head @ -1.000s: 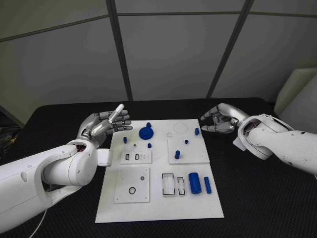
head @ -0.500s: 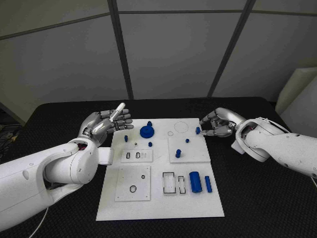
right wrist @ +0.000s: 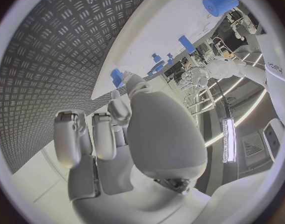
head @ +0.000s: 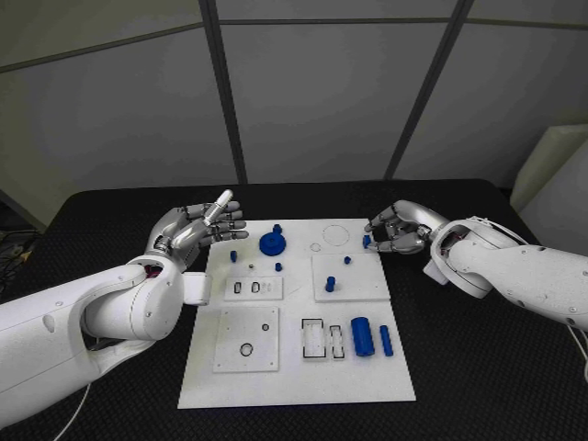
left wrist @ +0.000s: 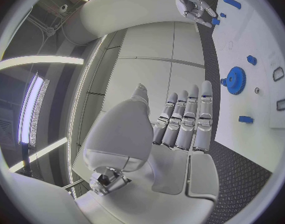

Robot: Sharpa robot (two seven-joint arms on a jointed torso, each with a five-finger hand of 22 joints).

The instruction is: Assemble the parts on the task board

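Note:
The white task board [head: 294, 377] lies in the middle of the black table. On it are a blue gear [head: 272, 244] [left wrist: 234, 79], several small blue pegs such as one [head: 330, 286] on the upper right panel, a thick blue cylinder [head: 360, 338] [right wrist: 220, 2] and a slim blue rod [head: 386, 342]. My right hand [head: 398, 230] [left wrist: 192, 4] has its curled fingers at the small blue peg [head: 366, 243] [right wrist: 117, 77] standing at the board's right edge; a grip on it is not clear. My left hand [head: 198, 226] hovers by the board's upper left corner, fingers apart, holding nothing.
Two inset panels with slots and holes [head: 246, 342] take up the board's near half. Bare black table [head: 492, 367] stretches to the right of the board. A grey partition wall [head: 308, 101] stands behind the table.
My right hand has barely moved, staying by the small peg at the board's right edge. The left hand has barely moved.

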